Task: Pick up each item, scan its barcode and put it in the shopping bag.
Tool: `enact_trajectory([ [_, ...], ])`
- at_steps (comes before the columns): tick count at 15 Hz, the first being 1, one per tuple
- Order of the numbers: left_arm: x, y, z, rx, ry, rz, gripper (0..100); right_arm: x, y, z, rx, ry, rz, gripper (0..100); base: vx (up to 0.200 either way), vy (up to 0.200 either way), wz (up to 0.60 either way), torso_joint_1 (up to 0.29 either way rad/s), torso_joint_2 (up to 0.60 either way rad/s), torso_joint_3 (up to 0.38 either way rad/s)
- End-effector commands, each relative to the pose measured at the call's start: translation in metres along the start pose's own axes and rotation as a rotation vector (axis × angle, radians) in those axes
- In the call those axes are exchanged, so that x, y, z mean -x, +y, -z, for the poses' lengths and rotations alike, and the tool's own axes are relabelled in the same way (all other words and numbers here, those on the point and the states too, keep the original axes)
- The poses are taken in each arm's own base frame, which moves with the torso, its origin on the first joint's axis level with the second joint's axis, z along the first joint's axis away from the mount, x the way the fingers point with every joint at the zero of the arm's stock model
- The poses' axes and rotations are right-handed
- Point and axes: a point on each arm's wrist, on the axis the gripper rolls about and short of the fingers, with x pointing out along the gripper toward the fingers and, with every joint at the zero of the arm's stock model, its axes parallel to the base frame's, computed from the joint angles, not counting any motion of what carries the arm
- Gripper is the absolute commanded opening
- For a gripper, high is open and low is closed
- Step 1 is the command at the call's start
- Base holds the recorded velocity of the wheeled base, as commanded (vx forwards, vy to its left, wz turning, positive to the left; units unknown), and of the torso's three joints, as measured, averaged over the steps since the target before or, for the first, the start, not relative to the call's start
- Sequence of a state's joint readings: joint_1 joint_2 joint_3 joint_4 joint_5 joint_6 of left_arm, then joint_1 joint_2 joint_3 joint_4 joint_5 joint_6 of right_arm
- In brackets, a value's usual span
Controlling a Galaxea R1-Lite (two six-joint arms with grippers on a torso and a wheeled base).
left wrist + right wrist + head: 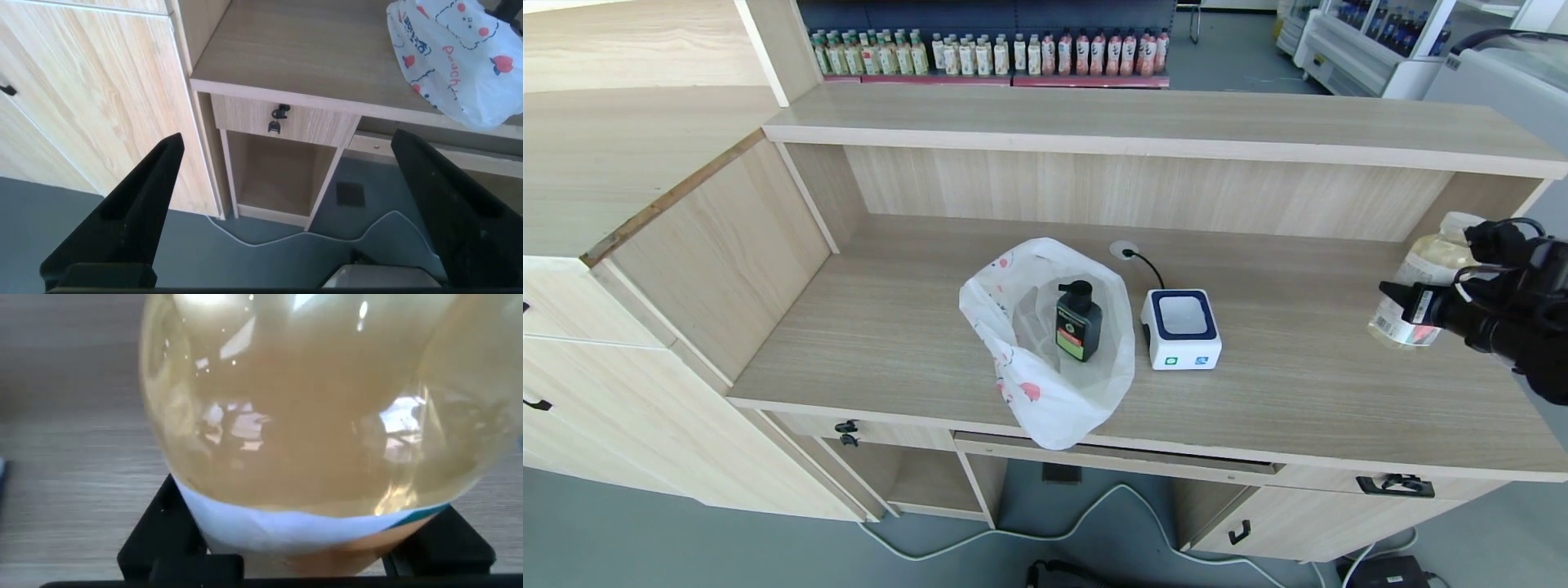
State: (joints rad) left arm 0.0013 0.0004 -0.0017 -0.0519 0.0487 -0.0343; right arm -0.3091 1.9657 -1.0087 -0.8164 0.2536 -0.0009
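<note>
My right gripper (1409, 309) is closed around the low end of the bottle (1427, 265), at the right edge of the head view. Its wall is round and smooth; I think it could slip before the scanner (1181, 327).

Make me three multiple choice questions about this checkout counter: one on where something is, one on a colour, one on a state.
1. Where is the black pump bottle? A on the floor; B inside the shopping bag; C on the top ledge.
2. The scanner casing is: A white; B red; C green.
3. The right claw is: A open; B shut on the drink bottle; C shut on nothing.
Answers: B, the bag's walls surround it; A, white body around a dark-framed window; B, its fingers flank the bottle.
</note>
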Motion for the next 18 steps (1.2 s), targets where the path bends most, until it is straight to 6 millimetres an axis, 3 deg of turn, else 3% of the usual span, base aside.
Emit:
enact_trajectory([
  [1,0.000,0.000,0.000,0.001,-0.001,-0.001,100,0.125,0.076,-0.116,-0.215,-0.063,-0.473,0,0.000,0.000,0.00,0.000,0.00,0.000],
  [4,0.000,0.000,0.000,0.001,-0.001,-0.001,100,0.200,0.125,-0.141,-0.331,0.012,-0.868,0,0.000,0.000,0.00,0.000,0.00,0.000],
  [7,0.000,0.000,0.000,0.001,-0.001,-0.001,100,0.238,0.159,-0.136,-0.367,0.152,-1.106,0,0.000,0.000,0.00,0.000,0.00,0.000],
  [9,0.000,0.000,0.000,0.001,-0.001,-0.001,100,0.264,0.168,-0.136,-0.397,0.217,-1.217,0,0.000,0.000,0.00,0.000,0.00,0.000],
  [18,0.000,0.000,0.000,0.001,-0.001,-0.001,100,0.293,0.179,-0.132,-0.370,0.278,-1.378,0,0.000,0.000,0.00,0.000,0.00,0.000],
])
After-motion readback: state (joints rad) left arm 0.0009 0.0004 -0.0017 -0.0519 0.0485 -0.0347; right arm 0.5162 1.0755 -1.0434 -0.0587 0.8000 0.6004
